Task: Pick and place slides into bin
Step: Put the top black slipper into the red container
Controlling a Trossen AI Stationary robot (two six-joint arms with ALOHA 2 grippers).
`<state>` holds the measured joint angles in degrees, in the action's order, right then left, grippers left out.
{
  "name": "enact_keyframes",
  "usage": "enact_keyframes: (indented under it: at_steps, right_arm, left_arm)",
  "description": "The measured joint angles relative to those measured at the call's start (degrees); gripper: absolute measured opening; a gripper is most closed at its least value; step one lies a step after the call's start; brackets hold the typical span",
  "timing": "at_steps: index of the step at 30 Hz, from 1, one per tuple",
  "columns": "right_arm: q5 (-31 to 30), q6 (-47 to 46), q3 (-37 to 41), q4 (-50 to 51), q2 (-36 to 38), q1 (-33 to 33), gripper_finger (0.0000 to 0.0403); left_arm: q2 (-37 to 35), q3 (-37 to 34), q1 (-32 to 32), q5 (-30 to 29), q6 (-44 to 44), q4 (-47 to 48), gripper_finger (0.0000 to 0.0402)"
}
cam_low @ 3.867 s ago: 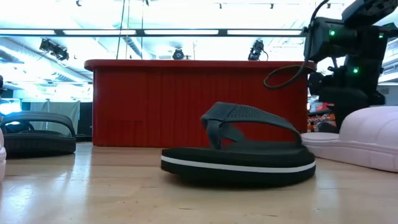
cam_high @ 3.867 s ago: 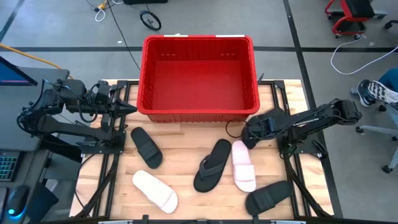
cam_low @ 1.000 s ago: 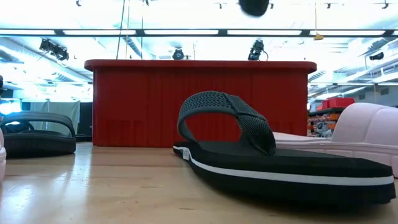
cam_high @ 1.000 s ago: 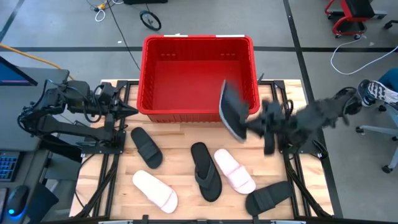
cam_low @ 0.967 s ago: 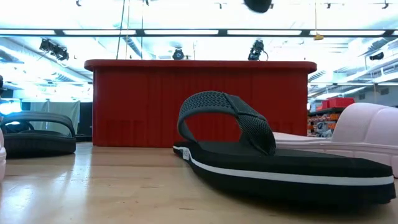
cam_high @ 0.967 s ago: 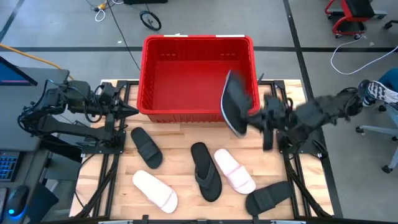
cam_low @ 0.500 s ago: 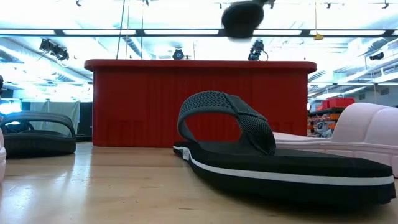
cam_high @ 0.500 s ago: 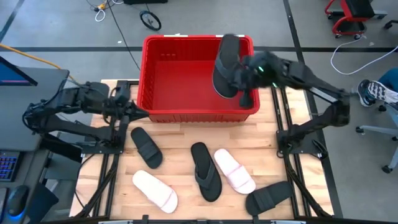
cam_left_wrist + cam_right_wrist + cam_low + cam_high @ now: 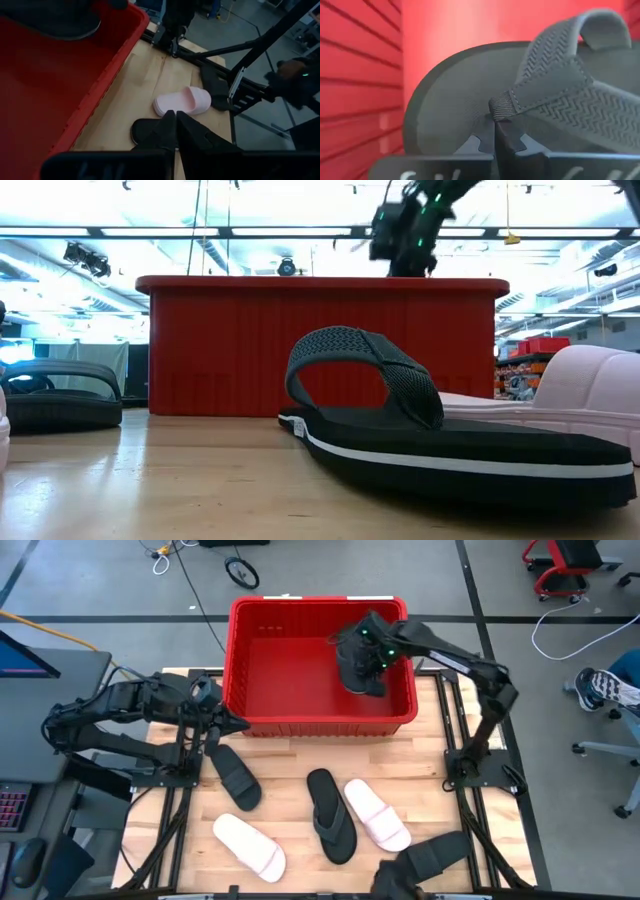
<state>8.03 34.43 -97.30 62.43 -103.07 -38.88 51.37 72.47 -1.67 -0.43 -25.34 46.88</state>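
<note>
Right fingers: the right gripper [image 9: 494, 131] has its two dark fingers pressed together on the toe post of a black thong flip-flop with a woven, ribbed strap [image 9: 470, 95], where the strap meets the sole.
Held flip-flop, place: it hangs inside the large rectangular red plastic bin with ribbed walls [image 9: 250, 700], toward the far right corner, above the floor; I cannot tell whether it touches the wall.
Held flip-flop, look: matte black foam sole, rounded at the toe, tilted on the pinch; it looks light and a bit floppy.
Step in hand: carrying this slide into the bin, judged nearly finished, with only the release left.
Next move: probably part the fingers so it drops flat, then lift the arm clear of the thick rim.
Left fingers: the left gripper [image 9: 175, 131] has its fingers pressed together on nothing, waiting near the bin's near left corner.
Slides still out: the other black thong flip-flop [image 9: 330, 815] and a pale pink wide-strap slide [image 9: 378, 814] lie side by side on the wooden table [image 9: 280, 780]; a white-pink slide [image 9: 248, 845] near the front left; a black wide-strap slide [image 9: 234, 778] just below the left gripper; another black wide-strap slide [image 9: 432, 856] at the front right.
Progress: no other slide shows in the bin, so five pickups seem to remain.
</note>
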Motion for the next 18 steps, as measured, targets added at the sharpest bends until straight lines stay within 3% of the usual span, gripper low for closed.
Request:
enact_keyframes:
  at_steps: [11, 18]
  right_arm:
    - [-7.2, -0.8, 0.0, -1.2, -8.0, -3.6, 0.0000]
    - [-7.0, -12.2, 0.0, -0.4, -10.8, -5.9, 0.0000]
  left_arm:
    - [0.0, 0.0, 0.0, 0.0, 0.4, 0.1, 0.0019]
    - [0.0, 0.0, 0.0, 0.0, 0.4, 0.1, 0.0019]
